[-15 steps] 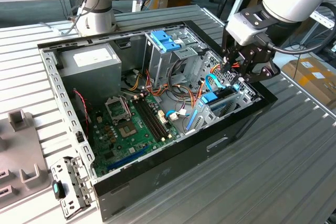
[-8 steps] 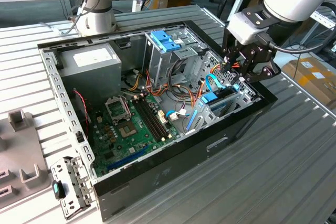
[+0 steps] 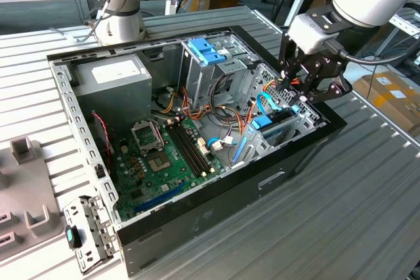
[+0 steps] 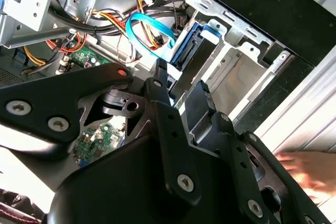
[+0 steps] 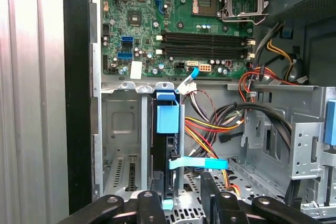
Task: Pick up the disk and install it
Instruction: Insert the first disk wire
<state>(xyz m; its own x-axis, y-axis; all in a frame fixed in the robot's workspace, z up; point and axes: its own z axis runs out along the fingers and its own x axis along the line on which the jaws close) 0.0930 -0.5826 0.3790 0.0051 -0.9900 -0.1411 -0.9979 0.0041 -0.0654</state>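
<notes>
Open computer case [image 3: 216,224] on slatted table [image 3: 341,227]; my gripper [image 3: 303,91] hovers over drive bay at case's front corner, on exterior view's right. Disk [image 5: 167,129] stands on edge in silver bay slot [image 5: 122,145] — light-blue caddy rail up, just beside green motherboard [image 5: 173,19]. In second wrist view, my black fingers [image 4: 164,98] spread apart, straddling blue caddy [image 4: 189,51] without clamping it. Blue flat cable [image 4: 149,35] loops near disk. Person's hand [image 4: 307,169] rests on table outside case.
</notes>
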